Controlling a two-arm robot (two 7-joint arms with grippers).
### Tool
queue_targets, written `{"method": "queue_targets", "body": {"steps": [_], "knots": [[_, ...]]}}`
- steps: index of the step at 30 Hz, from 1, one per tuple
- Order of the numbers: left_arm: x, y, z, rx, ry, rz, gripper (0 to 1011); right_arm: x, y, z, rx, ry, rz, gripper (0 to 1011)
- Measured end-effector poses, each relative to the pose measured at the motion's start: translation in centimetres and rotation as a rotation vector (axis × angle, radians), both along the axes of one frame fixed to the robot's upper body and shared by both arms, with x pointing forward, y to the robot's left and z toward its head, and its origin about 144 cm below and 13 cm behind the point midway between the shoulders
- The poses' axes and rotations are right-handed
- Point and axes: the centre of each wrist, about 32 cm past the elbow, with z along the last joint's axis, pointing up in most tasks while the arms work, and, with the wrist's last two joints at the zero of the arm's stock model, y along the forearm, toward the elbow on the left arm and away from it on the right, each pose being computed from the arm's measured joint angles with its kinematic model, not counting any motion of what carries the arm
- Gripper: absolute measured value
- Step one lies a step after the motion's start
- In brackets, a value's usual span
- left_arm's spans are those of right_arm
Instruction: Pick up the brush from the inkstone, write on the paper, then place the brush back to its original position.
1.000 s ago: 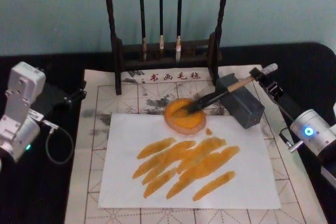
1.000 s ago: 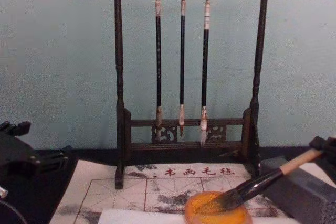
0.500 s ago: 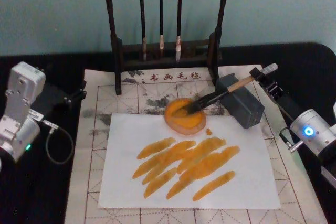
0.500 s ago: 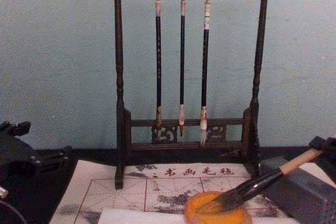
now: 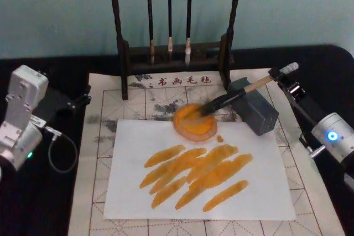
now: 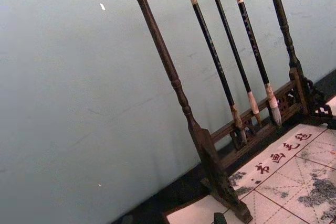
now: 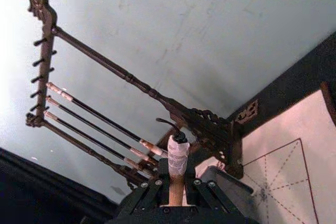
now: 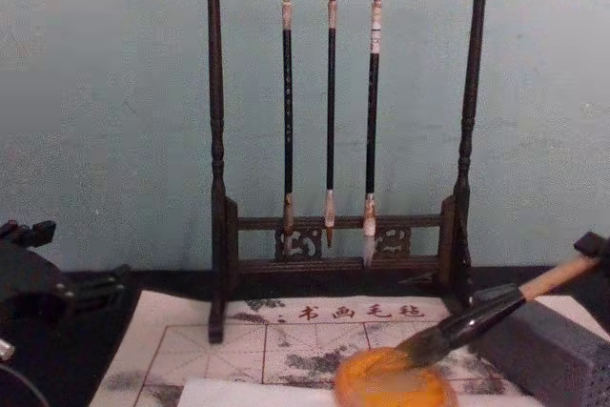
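In the head view, the brush [image 5: 229, 99] is lying on a slant. Its bristles are pointing toward my left into the inkstone [image 5: 191, 135], and its white cap is pointing up toward my right. Its shaft is crossing over the grey block [image 5: 260, 115] beside the inkstone. The paper [image 5: 260, 192], streaked orange, is lying on the gridded mat [image 5: 91, 181], with the inkstone at its far edge. My right claw [image 5: 278, 75] is clenching the handle near the cap. My left claw [image 5: 77, 102] is sitting parked at the mat's left edge.

In the left wrist view, the rack [image 6: 178, 90] is holding three thin brushes [image 6: 231, 40].

In the right wrist view, my right claw [image 7: 176, 195] is closing around the tan handle below the cap.

In the chest view, the bristles are dipping into the inkstone [image 8: 381, 390] while the handle is rising rightward.
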Motion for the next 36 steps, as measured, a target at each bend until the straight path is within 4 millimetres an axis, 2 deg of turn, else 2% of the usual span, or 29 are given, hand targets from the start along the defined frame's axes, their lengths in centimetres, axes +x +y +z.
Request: {"method": "queue_targets", "body": {"steps": [12,36], "knots": [[0.0,0.0,0.0,0.0,0.0,0.0,1001,0.0,-0.2,0.7,0.018,-0.017,0.006,185],[0.0,0.0,0.0,0.0,0.0,0.0,1001,1.3,-0.4,2.6,0.006,-0.071,0.043,185]]}}
